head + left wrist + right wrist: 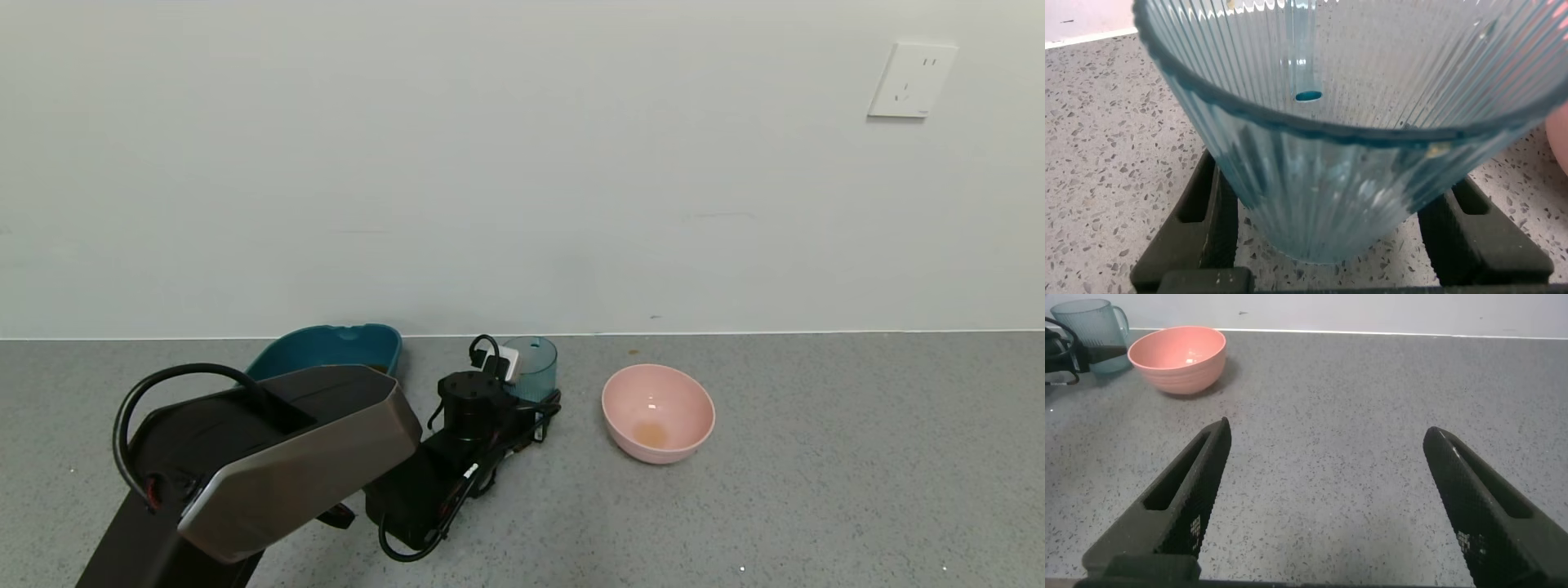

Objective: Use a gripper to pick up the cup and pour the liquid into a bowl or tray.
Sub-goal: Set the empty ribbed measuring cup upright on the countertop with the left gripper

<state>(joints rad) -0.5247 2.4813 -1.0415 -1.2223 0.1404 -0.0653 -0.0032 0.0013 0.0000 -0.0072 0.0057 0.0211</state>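
Note:
The blue-green ribbed cup (532,367) stands upright on the grey table, between the teal tray (326,349) and the pink bowl. My left gripper (516,390) reaches it from the near side. In the left wrist view the cup (1331,188) fills the frame, and the black fingers (1212,220) stand spread on either side of its lower part, with slim gaps showing. The left gripper (1331,175) is open. The cup looks empty, with no reddish-brown liquid in it. A small brownish patch (378,368) shows inside the tray. My right gripper (1327,433) is open and empty over bare table.
A pink bowl (658,412) with a faint orange stain stands to the right of the cup and also shows in the right wrist view (1176,358). My left arm's silver-grey shell (286,457) hides part of the tray. The wall runs along the table's far edge.

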